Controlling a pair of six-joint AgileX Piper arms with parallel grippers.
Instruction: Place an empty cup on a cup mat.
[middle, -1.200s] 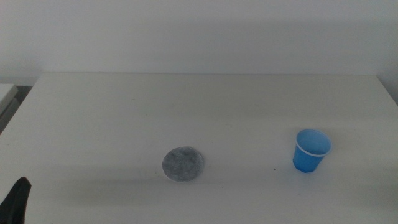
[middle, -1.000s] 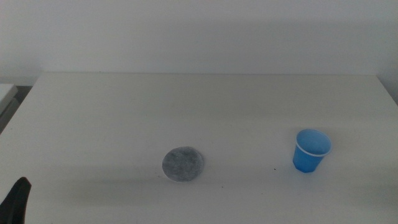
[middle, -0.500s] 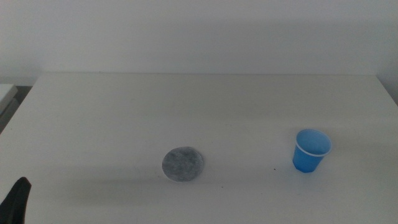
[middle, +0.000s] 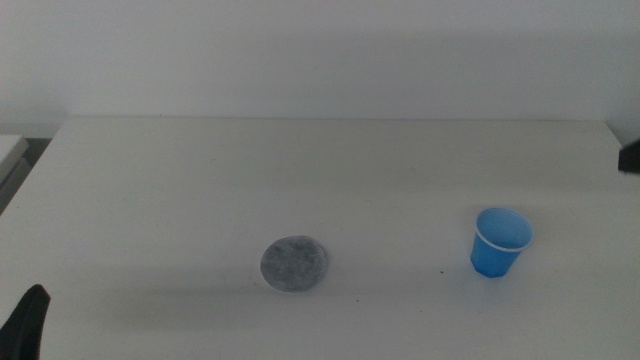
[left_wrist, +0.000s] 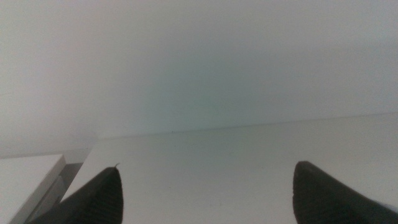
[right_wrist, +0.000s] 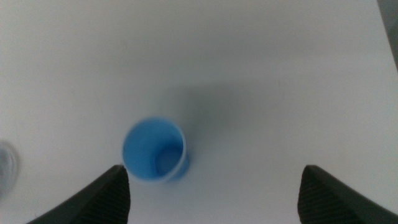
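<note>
The blue cup (middle: 498, 243) stands upright and empty on the white table (middle: 330, 170), at the right. The grey round cup mat (middle: 295, 264) lies flat to its left, well apart from it. My right gripper (right_wrist: 214, 193) is open and empty above the table, looking down on the cup (right_wrist: 155, 158), with the mat's edge (right_wrist: 5, 168) just in that view. In the middle view only a dark part of the right arm (middle: 630, 155) shows at the right edge. My left gripper (middle: 25, 325) waits at the bottom left corner, open and empty (left_wrist: 205, 193).
The table's far edge meets a plain white wall (middle: 320, 50). A pale ledge (middle: 10, 150) lies beyond the table's left edge. The table's right edge (right_wrist: 387, 37) shows in the right wrist view.
A dark part of the right arm has come into the middle view at the right edge. The cup, the mat and the left gripper have stayed put.
</note>
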